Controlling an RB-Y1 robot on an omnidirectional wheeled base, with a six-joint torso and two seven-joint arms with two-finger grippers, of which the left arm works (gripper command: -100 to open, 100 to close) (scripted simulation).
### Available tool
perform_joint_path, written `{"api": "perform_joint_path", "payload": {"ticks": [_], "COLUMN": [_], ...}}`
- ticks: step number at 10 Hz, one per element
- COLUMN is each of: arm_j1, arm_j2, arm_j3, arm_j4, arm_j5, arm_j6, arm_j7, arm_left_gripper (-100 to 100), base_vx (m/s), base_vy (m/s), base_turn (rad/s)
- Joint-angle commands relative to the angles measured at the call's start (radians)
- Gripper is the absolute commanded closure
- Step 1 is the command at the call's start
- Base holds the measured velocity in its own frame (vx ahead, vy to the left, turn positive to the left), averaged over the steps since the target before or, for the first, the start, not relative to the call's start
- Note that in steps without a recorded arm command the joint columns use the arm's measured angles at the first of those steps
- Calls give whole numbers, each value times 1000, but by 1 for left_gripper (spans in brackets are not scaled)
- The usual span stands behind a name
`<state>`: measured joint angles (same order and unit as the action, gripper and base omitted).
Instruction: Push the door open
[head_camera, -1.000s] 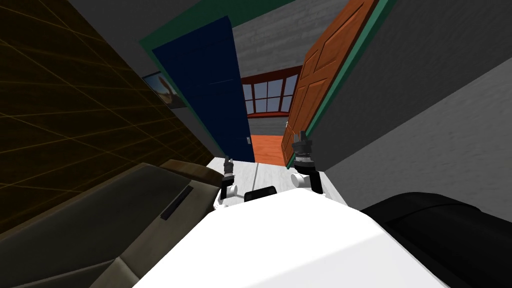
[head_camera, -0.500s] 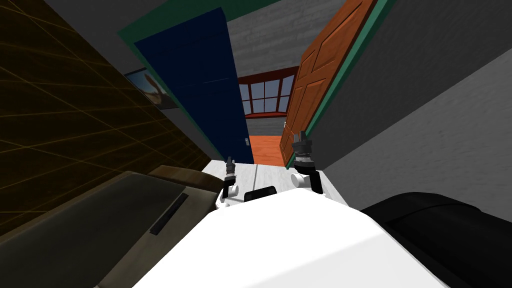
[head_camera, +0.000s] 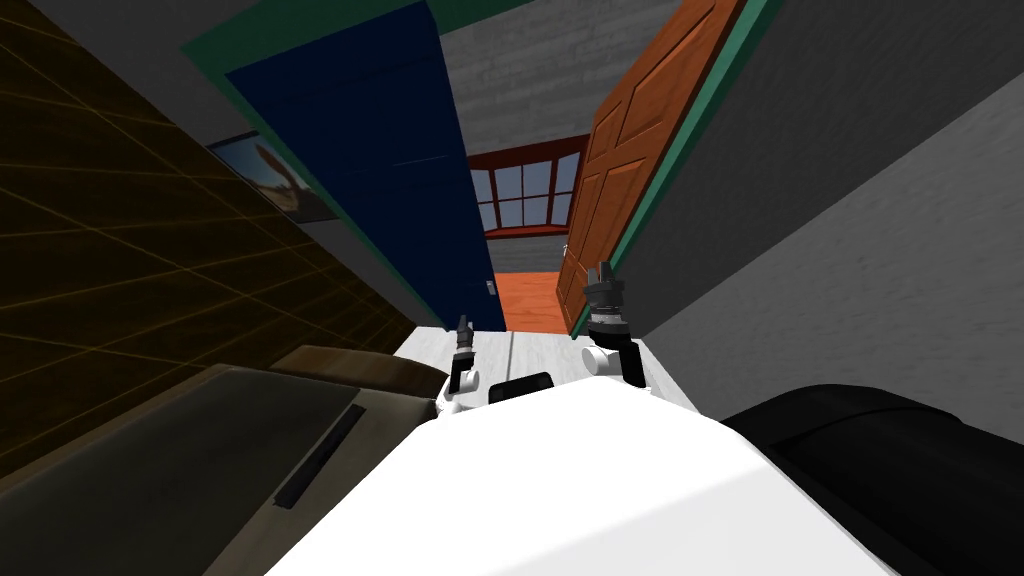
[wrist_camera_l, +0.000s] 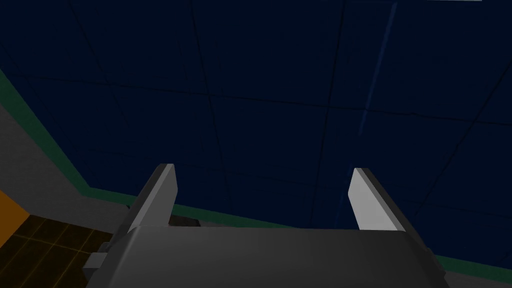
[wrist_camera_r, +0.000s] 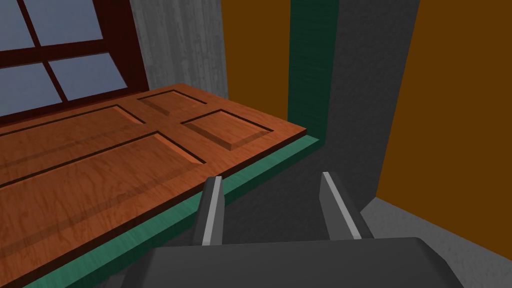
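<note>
- While both doors stand ajar, the dark blue door takes the side at 11 o'clock. Its panel spreads close before the left gripper, whose jaws are wide apart and hold nothing.
- At 12 o'clock, the gap between the doors shows an orange floor and a window.
- At 1 o'clock the brown panelled door stands open in its green frame. The right gripper, jaws apart and empty, is just beside the frame's edge, not on the panel.
- I judge the push partly done: the passage is narrow, I cannot tell which door is meant, and more pushing is left.
</note>
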<state>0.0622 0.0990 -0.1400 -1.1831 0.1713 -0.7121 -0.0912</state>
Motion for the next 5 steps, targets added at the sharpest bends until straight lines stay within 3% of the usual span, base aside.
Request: {"api": "perform_joint_path", "payload": {"ticks": [1,5], "arm_j1": [-17,-62], "arm_j2": [0,-1], "arm_j3": [-5,-16], "arm_j4": [40,145], "arm_j5": [5,16], "arm_j6": [-5,-21], "arm_j7": [3,11], "arm_left_gripper": [-100,-100], "base_vx": [87,93], "base_vy": [38,38], "base_turn": [-111,-95]}}
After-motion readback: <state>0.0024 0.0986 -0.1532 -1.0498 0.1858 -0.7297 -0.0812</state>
